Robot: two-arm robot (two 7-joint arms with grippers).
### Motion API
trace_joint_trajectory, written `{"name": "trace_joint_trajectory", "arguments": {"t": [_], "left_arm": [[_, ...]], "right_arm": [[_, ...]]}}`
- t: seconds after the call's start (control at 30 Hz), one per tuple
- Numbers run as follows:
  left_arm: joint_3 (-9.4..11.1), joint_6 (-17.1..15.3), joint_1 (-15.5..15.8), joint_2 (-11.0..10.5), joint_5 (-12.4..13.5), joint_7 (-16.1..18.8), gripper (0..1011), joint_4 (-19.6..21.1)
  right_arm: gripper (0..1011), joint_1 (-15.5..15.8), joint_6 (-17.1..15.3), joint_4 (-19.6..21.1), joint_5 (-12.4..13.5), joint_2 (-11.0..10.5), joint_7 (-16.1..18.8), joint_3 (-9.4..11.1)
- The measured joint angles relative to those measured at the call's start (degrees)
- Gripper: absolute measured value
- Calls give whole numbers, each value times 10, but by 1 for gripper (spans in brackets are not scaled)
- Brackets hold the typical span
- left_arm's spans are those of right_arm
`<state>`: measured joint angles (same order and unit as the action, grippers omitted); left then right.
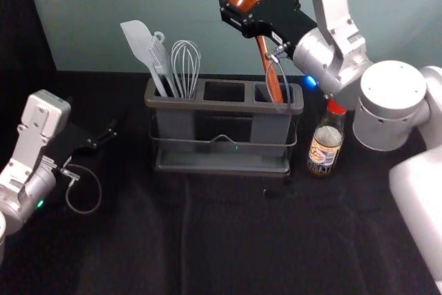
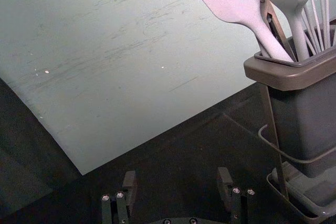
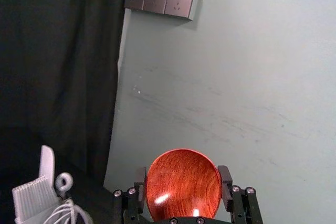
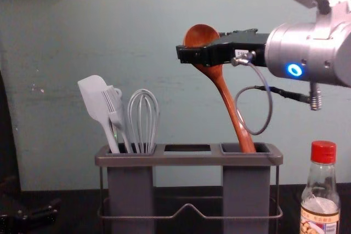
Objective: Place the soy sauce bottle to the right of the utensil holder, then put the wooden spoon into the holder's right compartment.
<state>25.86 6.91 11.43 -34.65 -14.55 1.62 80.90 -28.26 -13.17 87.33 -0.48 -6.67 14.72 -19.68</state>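
1. Far left: left gripper point(image 2: 177, 176) idle, low beside the holder, fingers wide apart, nothing between them.
2. Utensil holder point(image 4: 189, 159): spatula point(image 4: 94, 98), brush point(image 4: 115, 114) and whisk point(image 4: 143, 119) in left compartment.
3. Above holder's right half: right gripper point(image 3: 184, 174), fingers closed about the bowl of wooden spoon point(image 4: 225, 92). Spoon tilted, bowl up, handle end in the mouth of right compartment point(image 4: 247, 184). Second part partly done, by my reading; lowering and release left.
4. Far right: soy sauce bottle point(image 1: 324, 146) upright, just beside holder. First part looks done.
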Motion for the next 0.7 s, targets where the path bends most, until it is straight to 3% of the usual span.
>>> {"name": "trace_joint_trajectory", "arguments": {"t": [0.23, 0.7], "left_arm": [[0, 0, 0, 0, 0, 0, 1005, 0], [0, 0, 0, 0, 0, 0, 1005, 0]], "right_arm": [[836, 32, -38, 69, 12, -21, 11, 7], [836, 86, -94, 152, 46, -65, 28, 33]]}}
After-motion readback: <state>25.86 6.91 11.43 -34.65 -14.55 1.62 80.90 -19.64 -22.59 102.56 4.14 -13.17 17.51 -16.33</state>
